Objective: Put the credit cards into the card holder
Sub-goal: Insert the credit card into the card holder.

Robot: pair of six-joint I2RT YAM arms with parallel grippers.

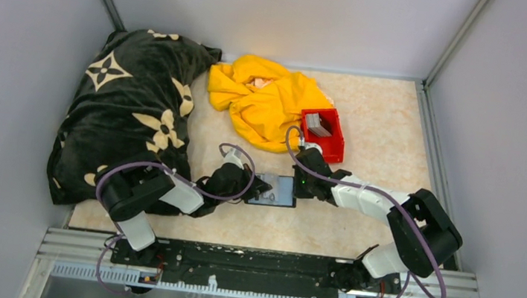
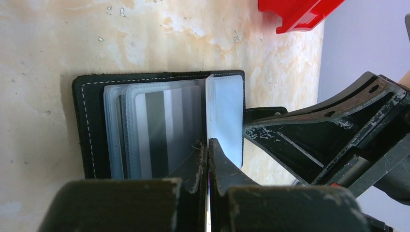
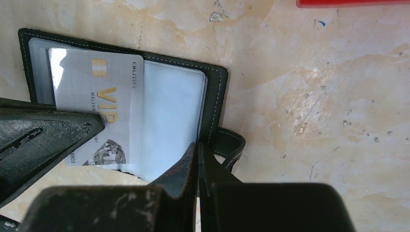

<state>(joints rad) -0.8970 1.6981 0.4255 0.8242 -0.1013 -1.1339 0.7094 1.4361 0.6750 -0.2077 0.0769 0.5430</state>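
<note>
The black card holder lies open on the table between my two grippers. My left gripper is shut on a silver VIP credit card and holds it over the open holder. My right gripper is shut on the edge of the holder's clear sleeve, beside the snap tab. The card is above the clear sleeves, partly behind the left gripper's finger. More grey credit cards sit in the red bin.
A yellow cloth lies behind the holder, touching the red bin, whose corner shows in the left wrist view. A black floral blanket covers the left side. Grey walls enclose the table on three sides.
</note>
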